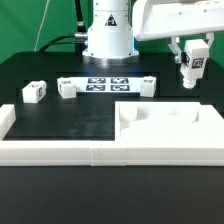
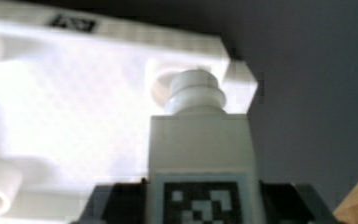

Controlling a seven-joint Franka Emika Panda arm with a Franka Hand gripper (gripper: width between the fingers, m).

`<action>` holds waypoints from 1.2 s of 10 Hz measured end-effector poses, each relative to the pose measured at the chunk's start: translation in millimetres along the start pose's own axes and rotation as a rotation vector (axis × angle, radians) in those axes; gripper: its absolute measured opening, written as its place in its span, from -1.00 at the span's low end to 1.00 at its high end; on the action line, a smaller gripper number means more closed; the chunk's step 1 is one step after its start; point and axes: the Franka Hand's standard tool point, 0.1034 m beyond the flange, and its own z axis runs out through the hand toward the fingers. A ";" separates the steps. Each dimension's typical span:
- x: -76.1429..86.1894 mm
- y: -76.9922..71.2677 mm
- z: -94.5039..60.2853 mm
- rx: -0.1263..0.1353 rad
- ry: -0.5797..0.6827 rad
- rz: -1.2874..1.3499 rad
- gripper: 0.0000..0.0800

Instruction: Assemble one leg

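The large white panel (image 1: 168, 130) with recesses lies on the black table (image 1: 70, 125), at the exterior view's right. Behind it lies the marker board (image 1: 105, 84), with three loose blocks (image 1: 33, 92) beside it. Above the panel's far corner the gripper (image 1: 191, 60) hangs, jaws clamped on the leg (image 1: 194, 68). The leg sits between them, its peg end pointing down.

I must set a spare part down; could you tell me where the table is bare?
Bare: the black table between the marker board, the big panel and the front rail. Crowded: around the loose blocks, and above the panel, where the leg is held.
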 end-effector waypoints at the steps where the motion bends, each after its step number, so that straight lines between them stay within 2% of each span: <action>1: -2.2 -0.9 1.3 0.001 -0.004 -0.002 -0.28; 4: -3.9 0.1 1.9 0.000 -0.006 -0.002 -0.28; 5: -4.0 8.0 2.2 -0.005 -0.006 -0.030 -0.28; 6: 3.7 11.0 3.2 -0.006 0.002 -0.028 -0.28; 9: 46.9 23.5 13.4 -0.006 0.041 -0.067 -0.28; 11: 62.9 30.6 24.3 -0.006 0.053 -0.080 -0.28; 12: 65.5 31.5 26.1 -0.007 0.065 -0.087 -0.28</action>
